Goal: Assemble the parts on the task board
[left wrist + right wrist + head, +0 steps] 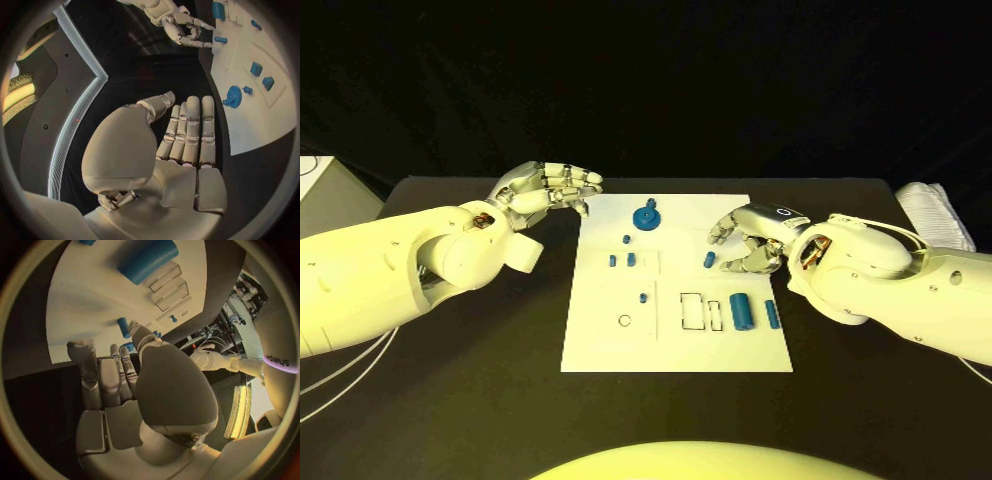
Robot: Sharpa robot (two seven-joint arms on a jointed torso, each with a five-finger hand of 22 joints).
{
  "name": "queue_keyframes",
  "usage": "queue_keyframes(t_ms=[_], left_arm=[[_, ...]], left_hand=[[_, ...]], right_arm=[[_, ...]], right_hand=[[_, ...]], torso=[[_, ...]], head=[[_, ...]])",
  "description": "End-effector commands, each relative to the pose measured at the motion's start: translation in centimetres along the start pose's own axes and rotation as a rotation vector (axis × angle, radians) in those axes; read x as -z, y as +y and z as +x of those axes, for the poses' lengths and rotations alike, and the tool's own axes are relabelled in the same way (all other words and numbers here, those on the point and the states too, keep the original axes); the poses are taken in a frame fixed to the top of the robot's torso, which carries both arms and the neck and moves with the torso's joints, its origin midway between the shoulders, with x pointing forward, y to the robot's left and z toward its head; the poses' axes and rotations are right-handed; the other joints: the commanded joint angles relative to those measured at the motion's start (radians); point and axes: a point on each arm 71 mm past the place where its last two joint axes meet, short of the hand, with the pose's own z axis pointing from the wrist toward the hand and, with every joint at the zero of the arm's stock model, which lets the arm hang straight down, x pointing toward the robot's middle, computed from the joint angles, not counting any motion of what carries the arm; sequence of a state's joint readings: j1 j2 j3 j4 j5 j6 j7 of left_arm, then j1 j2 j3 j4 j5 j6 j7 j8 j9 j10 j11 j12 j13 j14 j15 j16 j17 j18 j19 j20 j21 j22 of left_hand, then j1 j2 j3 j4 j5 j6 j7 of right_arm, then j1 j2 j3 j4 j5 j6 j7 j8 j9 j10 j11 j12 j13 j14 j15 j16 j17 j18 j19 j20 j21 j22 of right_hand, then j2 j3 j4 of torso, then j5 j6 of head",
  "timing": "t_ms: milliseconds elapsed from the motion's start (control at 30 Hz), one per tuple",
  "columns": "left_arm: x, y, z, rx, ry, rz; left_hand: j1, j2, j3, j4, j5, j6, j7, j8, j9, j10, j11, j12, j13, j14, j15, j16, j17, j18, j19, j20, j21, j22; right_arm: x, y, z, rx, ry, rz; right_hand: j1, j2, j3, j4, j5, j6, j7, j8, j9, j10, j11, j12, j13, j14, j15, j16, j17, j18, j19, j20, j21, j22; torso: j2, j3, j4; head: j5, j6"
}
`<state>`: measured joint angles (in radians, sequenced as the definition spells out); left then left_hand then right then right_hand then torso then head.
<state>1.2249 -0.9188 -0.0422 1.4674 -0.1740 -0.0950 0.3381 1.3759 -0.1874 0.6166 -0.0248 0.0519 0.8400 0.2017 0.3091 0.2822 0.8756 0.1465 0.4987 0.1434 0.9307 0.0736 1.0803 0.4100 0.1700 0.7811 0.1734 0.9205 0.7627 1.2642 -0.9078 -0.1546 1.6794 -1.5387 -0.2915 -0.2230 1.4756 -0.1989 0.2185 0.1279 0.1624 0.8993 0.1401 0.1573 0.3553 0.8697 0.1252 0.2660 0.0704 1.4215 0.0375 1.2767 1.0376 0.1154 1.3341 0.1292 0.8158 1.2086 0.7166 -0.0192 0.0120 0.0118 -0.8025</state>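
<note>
The small blue peg (710, 259), just beside the right hand (750, 243)'s empty, loosely curled fingertips, looks light, rigid, slippery: pinch its sides. The left hand (548, 190) hovers empty, fingers apart.

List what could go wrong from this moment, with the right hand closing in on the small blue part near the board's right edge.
1. The right hand hovers with curled fingers right by a small blue part; a slightly off approach could knock it across the task board instead of gripping it.
2. The two blue cylinders lie loose below that hand; a sweep of the arm might roll them.
3. The left hand sits off the board's corner, near the blue gear.
</note>
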Motion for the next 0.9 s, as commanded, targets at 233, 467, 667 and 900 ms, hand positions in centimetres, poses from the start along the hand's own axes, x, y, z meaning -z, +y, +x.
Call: queue_keyframes(t_ms=[233, 467, 667, 900], left_arm=[[0.0, -0.1, 0.2, 0.009, 0.011, 0.010], [0.0, -0.1, 0.1, 0.009, 0.010, 0.007], [0.0, -0.1, 0.1, 0.008, 0.009, 0.003], [0.0, 0.0, 0.1, 0.008, 0.009, -0.004]], left_hand=[[-0.006, 0.006, -0.007, 0.000, 0.000, -0.006, -0.001, -0.003, 0.001, -0.007, -0.002, 0.003, -0.002, -0.008, 0.001, -0.005, -0.001, 0.013, 0.005, 0.000, -0.007, -0.002], [-0.006, 0.006, -0.007, 0.000, 0.000, -0.006, -0.001, -0.003, 0.001, -0.007, -0.002, 0.003, -0.002, -0.008, 0.001, -0.005, -0.001, 0.013, 0.005, 0.000, -0.007, -0.002], [-0.006, 0.008, -0.008, 0.000, 0.000, -0.006, -0.001, -0.003, 0.001, -0.007, -0.002, 0.004, -0.002, -0.009, 0.002, -0.005, -0.001, 0.013, 0.006, 0.000, -0.009, -0.003], [-0.007, 0.009, -0.008, 0.001, 0.000, -0.006, -0.001, -0.003, 0.001, -0.007, -0.002, 0.004, -0.002, -0.009, 0.002, -0.006, -0.001, 0.013, 0.006, 0.000, -0.009, -0.003]], right_arm=[[-1.0, 0.7, 0.5, 0.063, 0.013, -0.012], [-1.5, 0.8, 0.9, 0.063, 0.008, -0.007], [-1.6, 0.8, 1.1, 0.094, 0.003, -0.008], [-1.7, 1.1, 1.2, 0.127, -0.008, -0.023]], right_hand=[[0.031, 0.014, 0.033, 0.033, -0.009, 0.031, 0.004, -0.008, -0.005, 0.048, -0.019, 0.051, 0.001, 0.029, -0.017, 0.036, 0.042, 0.003, 0.045, -0.013, 0.079, 0.039], [0.027, 0.004, 0.126, 0.061, -0.028, 0.080, 0.011, -0.002, -0.008, 0.112, -0.029, 0.058, -0.006, 0.052, -0.027, 0.057, 0.070, -0.007, 0.073, -0.026, 0.135, 0.069], [0.017, -0.015, 0.236, 0.070, -0.052, 0.123, 0.003, 0.005, -0.006, 0.178, -0.038, 0.035, -0.007, 0.061, -0.034, 0.068, 0.086, -0.014, 0.087, -0.034, 0.173, 0.093], [0.004, -0.035, 0.285, 0.059, -0.065, 0.133, 0.004, 0.007, -0.003, 0.187, -0.038, 0.009, -0.007, 0.059, -0.034, 0.063, 0.076, -0.013, 0.084, -0.036, 0.164, 0.093]], torso=[[0.000, -0.0014, 0.0017], [0.001, 0.0005, 0.0012], [0.000, 0.0001, -0.0002], [0.000, 0.0012, -0.0005]], head=[[-0.002, -0.001], [0.001, -0.003], [0.001, -0.006], [-0.001, -0.005]])
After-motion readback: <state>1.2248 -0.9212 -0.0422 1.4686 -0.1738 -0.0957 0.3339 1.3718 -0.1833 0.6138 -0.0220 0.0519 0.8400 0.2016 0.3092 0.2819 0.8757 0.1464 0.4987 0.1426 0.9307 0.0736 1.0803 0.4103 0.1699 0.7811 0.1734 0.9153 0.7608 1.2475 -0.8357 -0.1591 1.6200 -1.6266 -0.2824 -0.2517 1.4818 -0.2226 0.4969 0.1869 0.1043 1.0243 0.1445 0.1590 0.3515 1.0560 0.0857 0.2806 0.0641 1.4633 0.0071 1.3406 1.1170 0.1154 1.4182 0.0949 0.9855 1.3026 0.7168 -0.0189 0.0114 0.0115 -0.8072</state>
